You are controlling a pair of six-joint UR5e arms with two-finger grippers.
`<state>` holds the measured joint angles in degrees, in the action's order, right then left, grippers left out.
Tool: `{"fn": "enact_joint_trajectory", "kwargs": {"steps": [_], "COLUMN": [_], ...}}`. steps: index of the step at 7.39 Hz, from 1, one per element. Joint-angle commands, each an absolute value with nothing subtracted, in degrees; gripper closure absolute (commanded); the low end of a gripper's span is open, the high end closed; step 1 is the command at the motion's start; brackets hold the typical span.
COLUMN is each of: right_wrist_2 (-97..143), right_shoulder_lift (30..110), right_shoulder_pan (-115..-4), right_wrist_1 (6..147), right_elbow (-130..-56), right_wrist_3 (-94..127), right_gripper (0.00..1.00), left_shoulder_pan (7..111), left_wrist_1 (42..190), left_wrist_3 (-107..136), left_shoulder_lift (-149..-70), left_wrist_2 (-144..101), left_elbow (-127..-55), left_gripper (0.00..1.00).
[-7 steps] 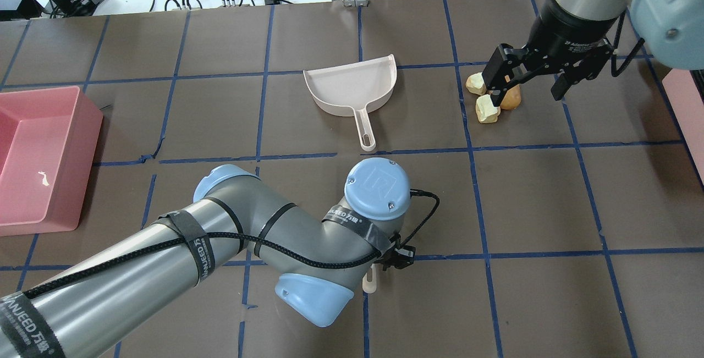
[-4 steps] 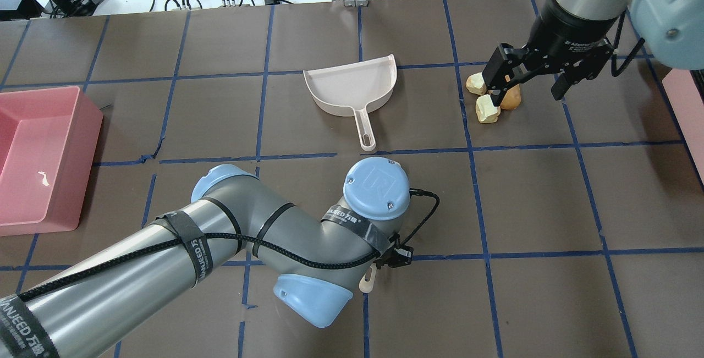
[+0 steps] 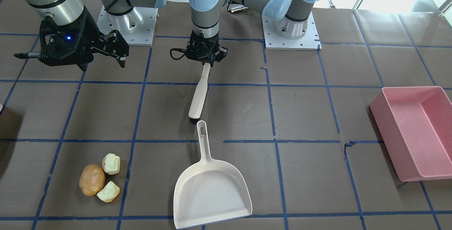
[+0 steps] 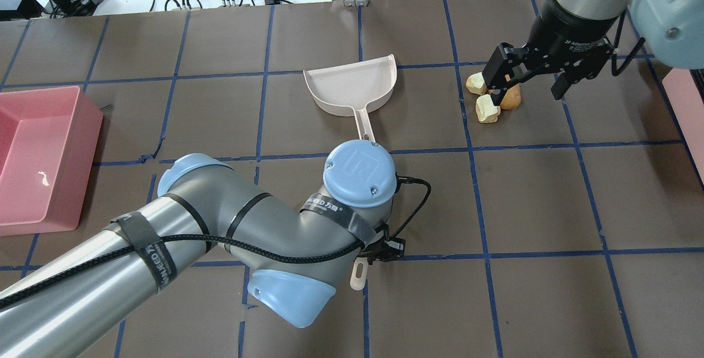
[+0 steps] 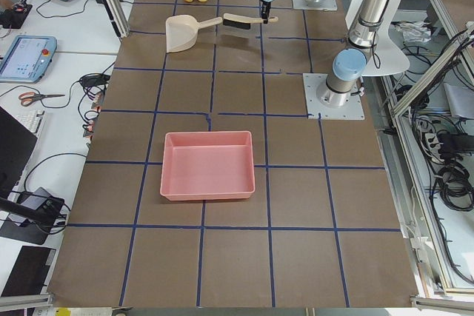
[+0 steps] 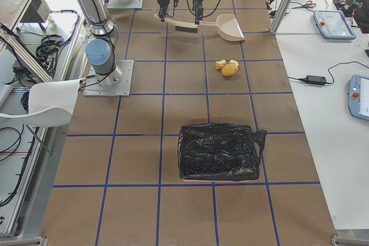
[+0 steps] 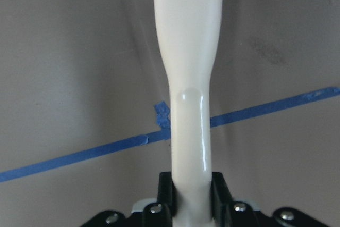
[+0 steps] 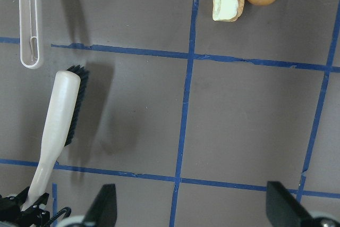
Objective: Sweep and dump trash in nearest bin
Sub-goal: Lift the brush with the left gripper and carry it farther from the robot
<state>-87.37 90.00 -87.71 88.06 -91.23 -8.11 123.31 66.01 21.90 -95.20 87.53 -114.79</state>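
While tight in left jaws, brush (image 3: pixel 197 95) near dustpan (image 3: pixel 212 191).

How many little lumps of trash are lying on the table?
3, clustered at the front-facing view's lower left: the brown lump, the upper pale chunk beside it, and the lower pale chunk just below that. None seems hidden.
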Motion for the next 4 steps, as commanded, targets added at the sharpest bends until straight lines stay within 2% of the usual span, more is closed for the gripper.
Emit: {"fn": "enact_joint_trajectory", "kwargs": {"steps": [1,2,4], "right_wrist_2": [-87.36,-87.45,-87.1], "right_shoulder_lift": [90.09,90.09,88.35], "right_shoulder_pan": [-87.71,-87.8,-88.76], "right_wrist_1": [88.07,88.07,92.34], "right_elbow": [-91.23,-91.23,-91.06], "right_wrist_3": [-8.17,-8.17,-7.3], "right_gripper": [0.0,0.0,0.0], "left_shoulder_pan": [120.68,118.5,108.42], "left_wrist_1": [74.75,78.54,88.63], "left_wrist_3": [22.41,22.41,19.53], "left_shoulder_lift": [-90.46,-87.48,-86.48], "left_wrist_2": [85.87,86.48,86.75], "left_elbow": [-113.48,-111.47,-99.47], "left_gripper": [1.0,1.0,1.0]}}
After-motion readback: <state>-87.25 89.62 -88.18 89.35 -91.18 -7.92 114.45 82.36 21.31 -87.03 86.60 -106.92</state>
